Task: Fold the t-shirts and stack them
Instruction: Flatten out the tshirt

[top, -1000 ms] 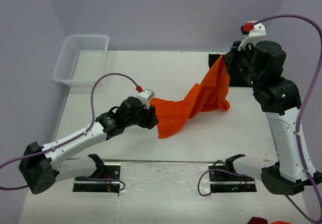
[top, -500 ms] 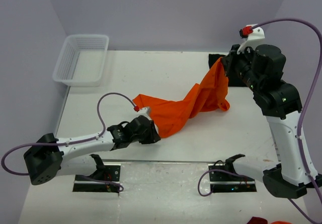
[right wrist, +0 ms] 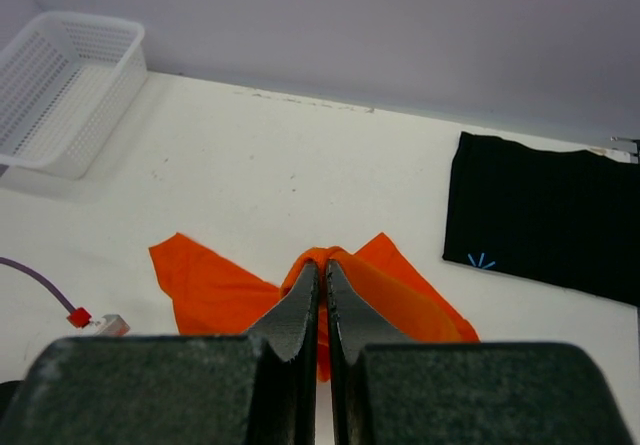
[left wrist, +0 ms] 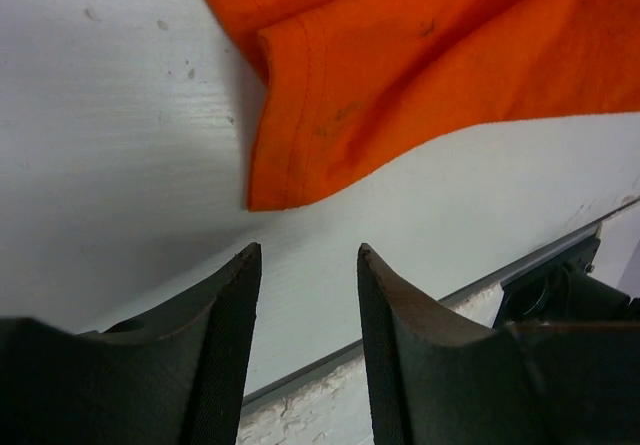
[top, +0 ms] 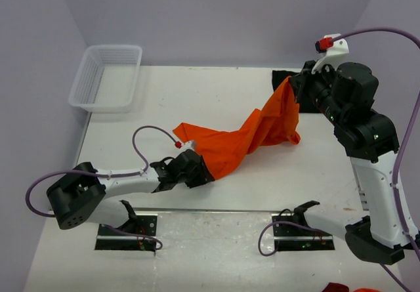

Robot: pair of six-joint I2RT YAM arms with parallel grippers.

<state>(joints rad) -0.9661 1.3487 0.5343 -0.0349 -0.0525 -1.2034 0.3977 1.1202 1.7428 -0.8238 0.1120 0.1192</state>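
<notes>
Orange shirt (top: pixel 252 134) held up at one end.
It is pinched by the right gripper (right wrist: pixel 321 270); the left gripper (left wrist: pixel 307 253) is spread open beside its hem, nothing held.

The orange shirt (top: pixel 252 134) bars the worktop (top: pixel 197 95) middle; the basket (top: pixel 105 75) fills the far left corner, the black shirt (right wrist: pixel 540 215) the far right; the far middle lies open.

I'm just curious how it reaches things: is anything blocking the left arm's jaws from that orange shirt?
Nothing visible does. Only bare white table lies between the open left jaws and the hem of the orange shirt just ahead of them.
</notes>
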